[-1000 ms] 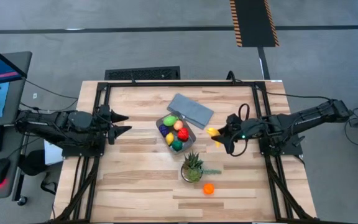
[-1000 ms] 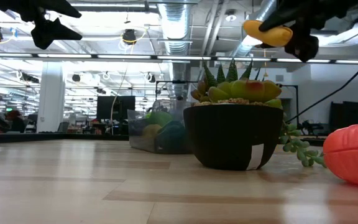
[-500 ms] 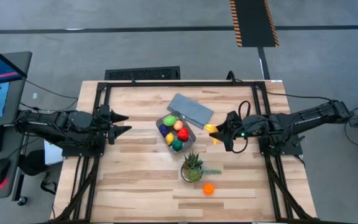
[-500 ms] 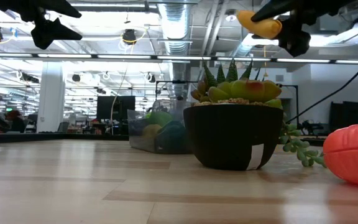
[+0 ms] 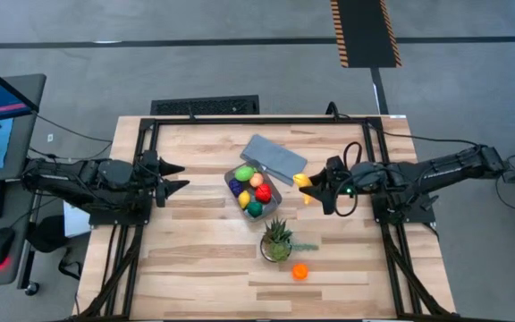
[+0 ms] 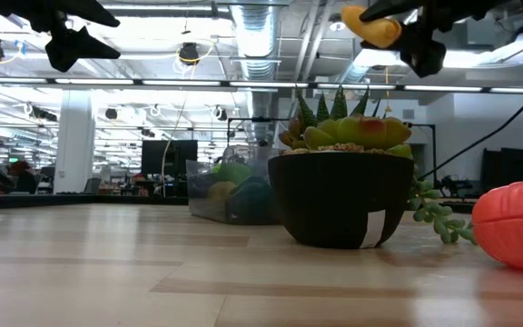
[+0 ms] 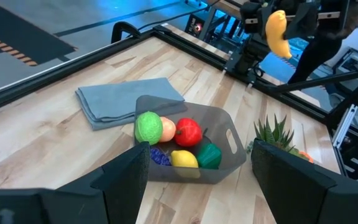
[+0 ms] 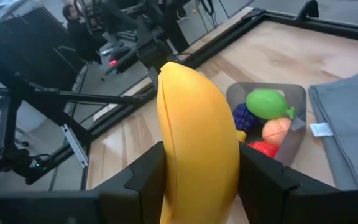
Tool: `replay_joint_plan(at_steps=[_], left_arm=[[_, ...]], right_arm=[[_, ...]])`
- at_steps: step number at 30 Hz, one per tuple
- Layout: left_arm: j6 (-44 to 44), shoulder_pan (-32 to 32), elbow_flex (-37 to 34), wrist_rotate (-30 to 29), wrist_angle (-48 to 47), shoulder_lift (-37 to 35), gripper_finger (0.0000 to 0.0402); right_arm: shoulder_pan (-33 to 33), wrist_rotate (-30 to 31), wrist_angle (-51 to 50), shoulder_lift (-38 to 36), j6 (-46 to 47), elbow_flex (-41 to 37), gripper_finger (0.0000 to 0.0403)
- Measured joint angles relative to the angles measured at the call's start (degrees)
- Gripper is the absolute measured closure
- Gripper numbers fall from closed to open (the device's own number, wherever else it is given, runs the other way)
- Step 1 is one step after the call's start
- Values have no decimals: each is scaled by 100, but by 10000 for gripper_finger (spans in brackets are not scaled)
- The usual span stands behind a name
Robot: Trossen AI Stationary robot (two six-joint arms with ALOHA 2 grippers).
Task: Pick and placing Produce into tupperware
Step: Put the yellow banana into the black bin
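I am clamping the banana (image 5: 303, 182) in my right gripper (image 5: 314, 188) above the worktop (image 5: 195, 259), right of the tub (image 5: 273, 194), while my left gripper (image 5: 179, 177) is hanging open near the left edge.

I see the tupperware (image 5: 253, 190) mid-desk with produce (image 5: 256, 187) in it, a folded cloth (image 5: 274, 158) just behind toward the far edge. The potted plant (image 5: 276, 241) sits nearer the front edge, a loose fruit (image 5: 300, 271) beside it.
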Motion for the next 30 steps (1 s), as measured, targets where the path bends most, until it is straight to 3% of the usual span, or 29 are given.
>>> replay_joint_plan(at_steps=[9, 15, 30], left_arm=[[44, -2, 0, -2, 0, 0, 132], [37, 0, 0, 0, 0, 0, 132], [31, -2, 0, 0, 2, 0, 132]], right_arm=[[-99, -11, 347, 0, -155, 0, 223], [-229, -124, 443, 23, -168, 0, 213], [-308, -329, 1144, 642, -300, 0, 218]])
